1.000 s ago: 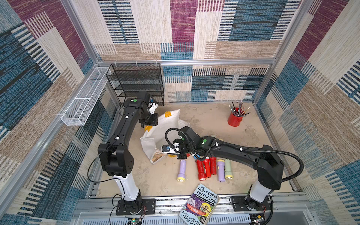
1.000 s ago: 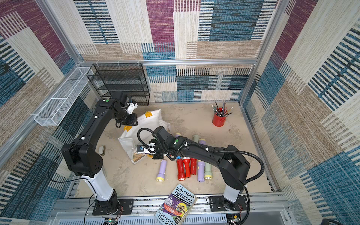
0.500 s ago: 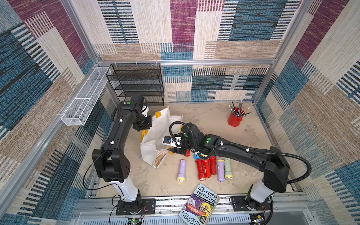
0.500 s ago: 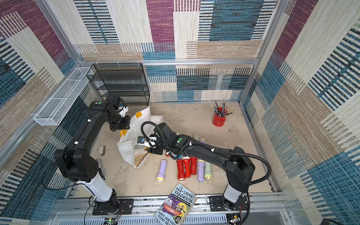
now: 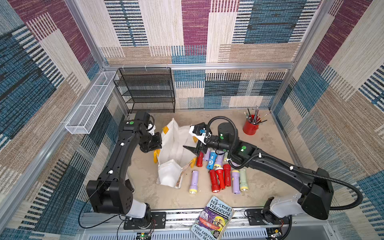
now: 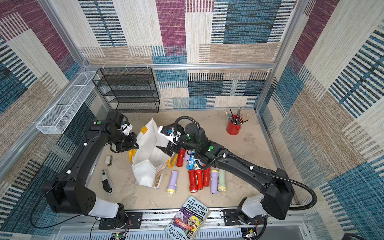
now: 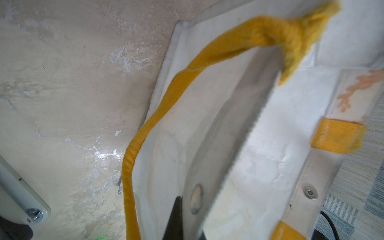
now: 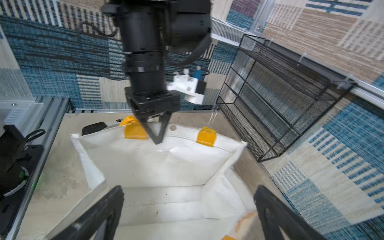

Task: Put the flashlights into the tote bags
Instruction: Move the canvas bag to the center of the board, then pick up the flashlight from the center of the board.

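Observation:
The white tote bag [image 5: 176, 145] [image 6: 148, 145] with yellow handles lies on the sandy floor, its mouth held apart. My left gripper [image 5: 160, 148] [image 6: 137, 146] [image 7: 274, 66] is shut on the bag's rim beside a yellow handle [image 7: 166, 104]. My right gripper [image 5: 194, 148] [image 6: 166, 150] [image 8: 189, 188] hangs open over the bag's mouth, with nothing between its fingers. The bag's inside [image 8: 166, 166] looks white and bare in the right wrist view. Several flashlights lie right of the bag: a lilac one [image 5: 193, 181], red ones [image 5: 214, 180], a blue one [image 5: 211, 160] and a pale green one [image 5: 243, 179].
A black wire-mesh rack [image 5: 145, 89] stands at the back left, with a white wire basket [image 5: 91, 104] on the left wall. A red cup [image 5: 251, 126] of pencils stands at the back right. A book [image 5: 216, 218] lies on the front rail. Two small objects [image 6: 107, 180] lie beside the left arm.
My left gripper closed on the bag's rim and drew it forward, spreading the mouth. My right gripper opened and rose, moving a little back.

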Available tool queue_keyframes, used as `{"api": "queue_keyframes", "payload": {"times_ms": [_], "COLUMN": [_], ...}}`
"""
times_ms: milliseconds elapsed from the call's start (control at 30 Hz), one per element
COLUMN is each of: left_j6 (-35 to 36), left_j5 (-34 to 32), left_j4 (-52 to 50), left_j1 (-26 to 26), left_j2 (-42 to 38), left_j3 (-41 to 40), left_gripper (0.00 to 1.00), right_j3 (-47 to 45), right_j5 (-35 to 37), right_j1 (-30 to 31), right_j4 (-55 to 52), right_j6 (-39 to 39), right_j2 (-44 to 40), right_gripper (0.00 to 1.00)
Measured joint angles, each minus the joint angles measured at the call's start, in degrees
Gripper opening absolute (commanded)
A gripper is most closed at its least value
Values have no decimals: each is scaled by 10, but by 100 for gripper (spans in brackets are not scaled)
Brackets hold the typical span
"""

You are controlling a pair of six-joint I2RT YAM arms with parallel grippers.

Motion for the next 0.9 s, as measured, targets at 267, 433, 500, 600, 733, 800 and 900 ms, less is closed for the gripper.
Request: {"api": "queue_keyframes", "payload": {"times_ms": [267,433,500,600,733,800,900], "left_j6": [-28,-29,-29,-32,-31,-28,-23], "left_j5": [23,23,21,18,6,2,-10], "left_j4": [29,39,42,44,43,41,36], "left_j1": [0,1,1,1,1,1,3], "left_j2": [-35,-42,-46,-54,-61,-59,-54], "left_j3": [-78,-92,-92,-90,-85,-82,-82], "left_gripper": [0,3,12,23,30,31,33], "right_j3": [-74,-74,-70,-67,-62,-60,-68], "right_j5": [69,128,147,180,221,233,238], "right_j1": [-36,-75,-97,-129,-141,-141,-145], "right_j4": [39,-3,-44,-122,-225,-273,-344], "right_j6": [143,226,265,337,404,436,487], "right_j2": [-59,-73,-75,-84,-102,-109,-120], "right_gripper": [99,99,99,99,94,92,88]}}
